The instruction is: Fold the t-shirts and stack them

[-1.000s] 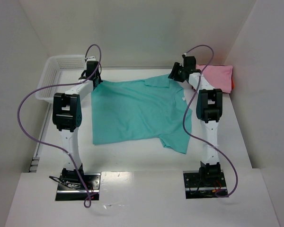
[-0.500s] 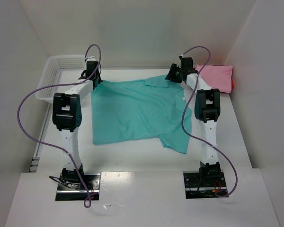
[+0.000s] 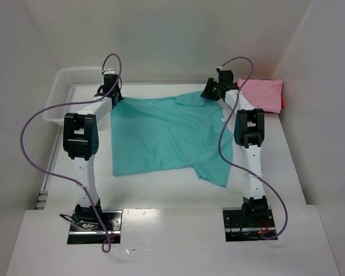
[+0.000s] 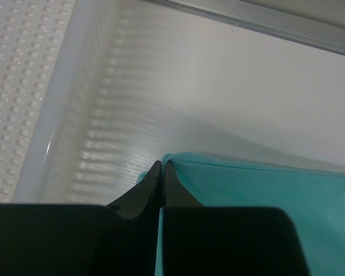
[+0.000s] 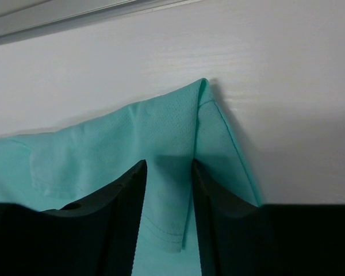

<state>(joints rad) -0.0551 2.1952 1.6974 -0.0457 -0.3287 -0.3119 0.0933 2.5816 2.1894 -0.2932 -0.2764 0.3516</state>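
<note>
A teal-green t-shirt (image 3: 167, 135) lies spread across the middle of the white table (image 3: 161, 192), collar toward the upper right and one short sleeve trailing at the lower right. At its upper left corner the left gripper (image 3: 111, 91) has its jaws pressed together on the shirt's edge, and the left wrist view shows teal cloth pinched at the tips (image 4: 162, 167). At the upper right the right gripper (image 3: 214, 89) sits over the collar end. Its jaws stand part-way open (image 5: 168, 167), with a folded strip of teal cloth in the gap between them. A white mesh basket (image 3: 75, 72) stands in the upper left, just beside the left gripper, and its perforated floor (image 4: 23, 86) shows bare white plastic. A folded pink shirt (image 3: 264, 95) rests at the upper right, with a sliver of red cloth (image 3: 283, 103) at its right edge.
</note>
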